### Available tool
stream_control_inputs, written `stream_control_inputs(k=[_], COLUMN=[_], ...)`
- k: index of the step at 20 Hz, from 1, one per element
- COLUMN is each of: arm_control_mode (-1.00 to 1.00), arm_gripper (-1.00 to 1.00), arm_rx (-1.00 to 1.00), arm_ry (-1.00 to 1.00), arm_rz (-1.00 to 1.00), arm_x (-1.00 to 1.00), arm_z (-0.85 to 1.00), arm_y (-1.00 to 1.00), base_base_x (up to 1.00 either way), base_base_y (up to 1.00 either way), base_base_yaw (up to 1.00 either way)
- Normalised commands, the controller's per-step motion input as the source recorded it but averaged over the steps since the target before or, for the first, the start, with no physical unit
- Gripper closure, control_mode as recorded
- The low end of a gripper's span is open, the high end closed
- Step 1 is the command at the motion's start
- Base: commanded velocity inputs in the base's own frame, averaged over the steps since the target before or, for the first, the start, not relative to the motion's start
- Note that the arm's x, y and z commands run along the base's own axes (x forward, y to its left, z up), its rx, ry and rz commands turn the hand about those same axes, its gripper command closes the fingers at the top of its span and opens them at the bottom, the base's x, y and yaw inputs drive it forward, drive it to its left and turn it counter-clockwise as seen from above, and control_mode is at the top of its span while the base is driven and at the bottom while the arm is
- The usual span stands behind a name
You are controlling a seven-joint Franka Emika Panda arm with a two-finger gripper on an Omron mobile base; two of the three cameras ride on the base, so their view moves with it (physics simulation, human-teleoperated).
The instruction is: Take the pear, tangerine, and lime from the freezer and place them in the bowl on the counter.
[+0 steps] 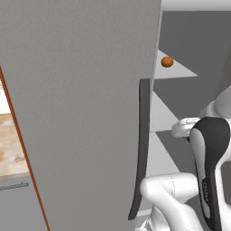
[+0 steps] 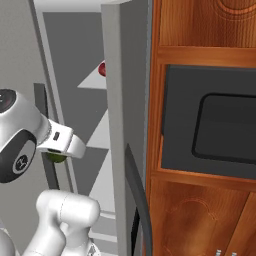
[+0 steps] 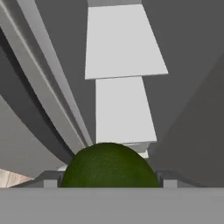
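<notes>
The claw (image 3: 107,186) is closed around a dark green round fruit, likely the lime (image 3: 108,165), held just outside the open freezer (image 1: 90,113) in front of its pale shelves (image 3: 122,43). The tangerine (image 1: 167,62) sits on an upper shelf, with a red item (image 2: 102,68) at the same level, while the bowl is out of sight and a strip of the bench (image 1: 11,144) shows left of the door. Moving away carelessly could knock the lime against the door edge or frame and loosen it, as the arm works in a tight gap.
</notes>
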Motion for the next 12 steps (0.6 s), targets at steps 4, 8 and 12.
stream_control_inputs(k=[4,8,12], arm_control_mode=[1.00,1.00,1.00], arm_gripper=[1.00,1.00,1.00], arm_rx=[0.00,0.00,0.00], arm_ry=[0.00,0.00,0.00], arm_rz=[0.00,0.00,0.00], arm_x=[-0.02,0.00,0.00], arm_z=[0.00,0.00,0.00], arm_y=[0.07,0.00,0.00], base_base_x=[-0.23,-0.97,-0.53], base_base_y=[0.15,0.59,1.00], base_base_yaw=[0.00,0.00,0.00])
